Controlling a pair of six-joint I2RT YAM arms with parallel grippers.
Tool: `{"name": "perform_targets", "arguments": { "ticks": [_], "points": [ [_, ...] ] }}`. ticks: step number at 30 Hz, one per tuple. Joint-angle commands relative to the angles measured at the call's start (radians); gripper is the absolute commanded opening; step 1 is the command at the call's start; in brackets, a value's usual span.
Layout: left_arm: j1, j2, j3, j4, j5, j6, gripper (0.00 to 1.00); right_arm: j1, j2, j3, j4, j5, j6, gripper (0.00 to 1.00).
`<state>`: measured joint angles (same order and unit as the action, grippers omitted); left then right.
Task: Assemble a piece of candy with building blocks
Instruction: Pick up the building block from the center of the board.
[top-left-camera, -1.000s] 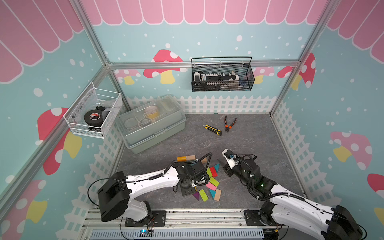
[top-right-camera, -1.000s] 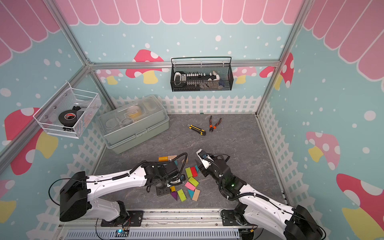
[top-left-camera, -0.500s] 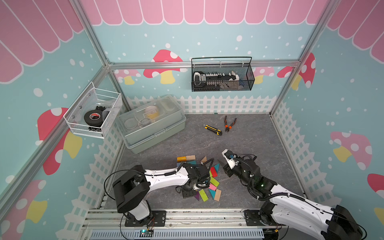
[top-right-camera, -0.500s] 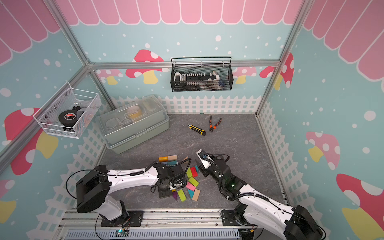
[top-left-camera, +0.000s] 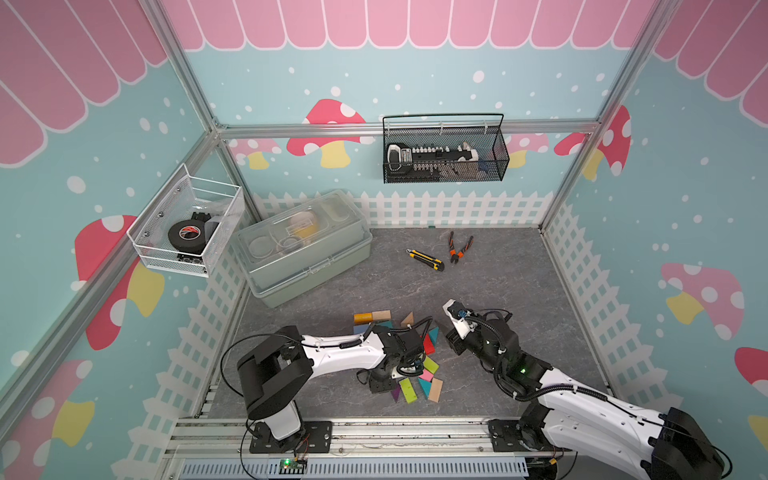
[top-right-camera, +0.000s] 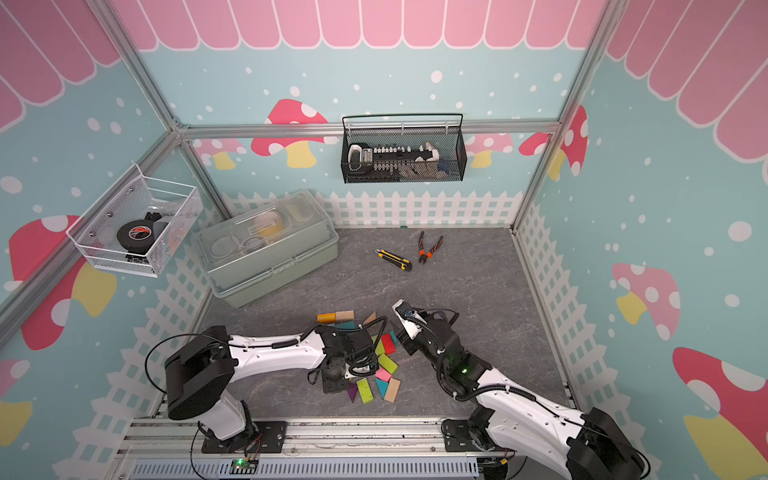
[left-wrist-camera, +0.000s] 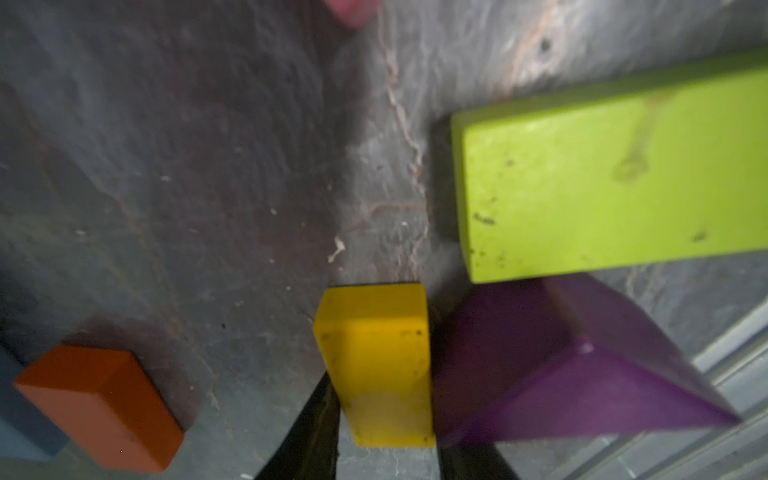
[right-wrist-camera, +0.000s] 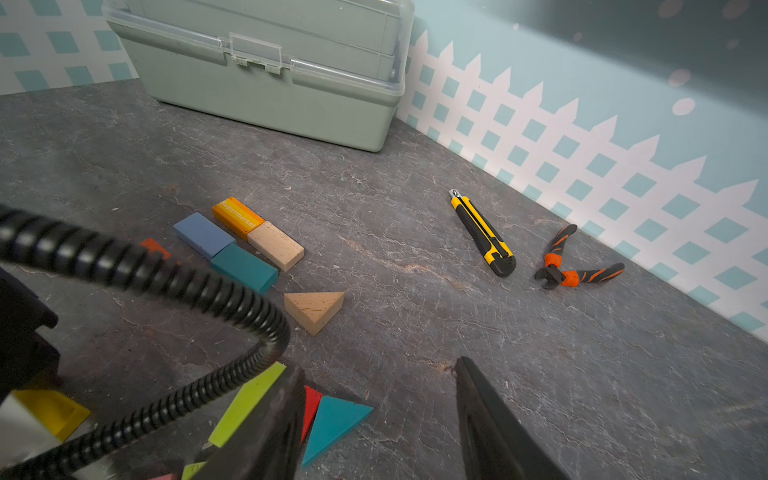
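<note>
Yellow block (left-wrist-camera: 376, 361): on bench, pinched in left gripper (left-wrist-camera: 384, 432), touching purple wedge (left-wrist-camera: 582, 374). Right gripper (right-wrist-camera: 376, 415): spread, empty. Risk: lifting drags the wedge, scattering neighbouring blocks.

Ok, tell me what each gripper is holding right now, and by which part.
The left gripper has a small yellow wooden block between its jaws, by its narrow sides. The right gripper is open, holding nothing.

Both top views: bright, even, diffuse light, soft shadows, sharp focus, walls bowed at edges. Left wrist view dim and soft; green block (left-wrist-camera: 615, 187) and purple wedge (left-wrist-camera: 582, 365) blurred. Right wrist view sharper; cable (right-wrist-camera: 137, 266) and fingers (right-wrist-camera: 494, 428) defocused, dark vignette in one corner.
</note>
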<state>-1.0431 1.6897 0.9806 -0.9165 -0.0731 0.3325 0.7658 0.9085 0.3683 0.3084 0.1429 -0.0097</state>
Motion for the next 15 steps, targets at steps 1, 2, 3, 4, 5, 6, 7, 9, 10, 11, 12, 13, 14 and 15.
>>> {"name": "perform_targets", "arguments": {
  "ticks": [1,2,3,4,5,6,7,9,10,11,12,13,14,15],
  "points": [
    [0.005,0.022,0.003,0.045,-0.024,0.034,0.32,-0.002,0.004,-0.011,0.038,0.003,0.007,0.58],
    [0.007,0.02,0.007,0.045,-0.025,0.039,0.3,-0.002,0.006,-0.011,0.038,0.002,0.007,0.57],
    [0.01,0.017,0.011,0.044,-0.027,0.044,0.26,-0.002,0.007,-0.012,0.04,0.001,0.007,0.58],
    [0.014,0.013,0.015,0.043,-0.029,0.05,0.22,-0.002,0.009,-0.013,0.042,0.001,0.008,0.57],
    [0.02,0.011,0.024,0.041,-0.03,0.051,0.2,-0.002,0.009,-0.012,0.041,0.0,0.008,0.57],
    [0.027,0.009,0.031,0.04,-0.034,0.051,0.19,-0.002,0.009,-0.012,0.041,-0.001,0.008,0.58],
    [0.034,0.007,0.038,0.038,-0.036,0.051,0.17,-0.003,0.009,-0.013,0.042,0.0,0.008,0.58],
    [0.047,0.001,0.052,0.037,-0.041,0.105,0.17,-0.002,0.01,-0.014,0.046,0.001,0.008,0.57],
    [0.055,0.001,0.059,0.039,-0.043,0.115,0.16,-0.003,0.01,-0.017,0.052,0.003,0.008,0.57],
    [0.063,0.003,0.07,0.039,-0.043,0.125,0.16,-0.002,0.012,-0.018,0.055,0.005,0.009,0.57],
    [0.07,0.009,0.079,0.039,-0.043,0.133,0.16,-0.002,0.013,-0.02,0.058,0.006,0.009,0.57],
    [0.075,0.017,0.091,0.039,-0.046,0.144,0.16,-0.003,0.014,-0.022,0.06,0.009,0.01,0.57],
    [0.081,0.027,0.105,0.039,-0.05,0.154,0.16,-0.002,0.015,-0.024,0.06,0.012,0.009,0.57],
    [0.087,0.038,0.116,0.039,-0.051,0.161,0.16,-0.002,0.013,-0.023,0.058,0.013,0.01,0.57]
  ]
}}
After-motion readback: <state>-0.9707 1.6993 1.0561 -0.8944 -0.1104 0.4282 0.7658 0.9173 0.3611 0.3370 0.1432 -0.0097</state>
